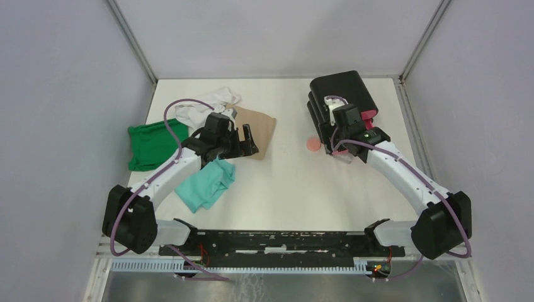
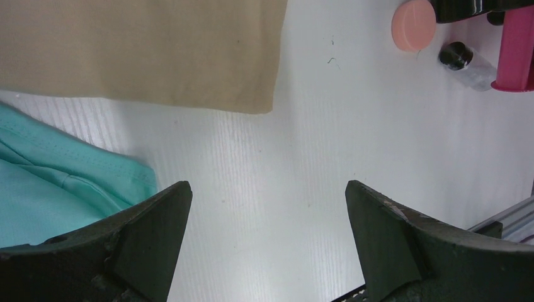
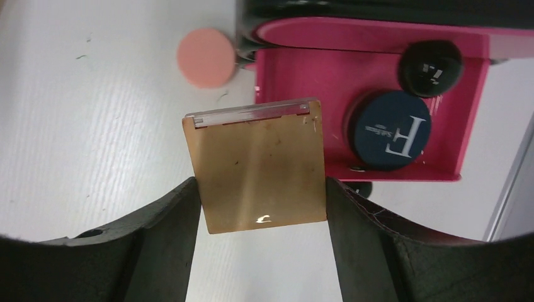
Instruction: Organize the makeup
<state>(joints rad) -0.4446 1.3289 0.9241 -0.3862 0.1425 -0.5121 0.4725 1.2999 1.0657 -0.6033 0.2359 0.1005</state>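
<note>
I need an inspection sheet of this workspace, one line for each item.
Surface: white table, no spills seen.
Job's things: salmon-pink puff and clear vial on the table; dark jar marked F in the open pink drawer.
Clutter: green cloth, white cloth, tan cloth, teal cloth, all left.
Grippers: left gripper open, empty; right gripper shut on the tan square compact.
Cables: purple cable on each arm.
Surroundings: grey walls.

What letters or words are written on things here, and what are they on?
"F": big white letter on the dark blue round lid in the pink drawer.
Small white words beside it: too small to read.
Tan square case: no writing.
</note>
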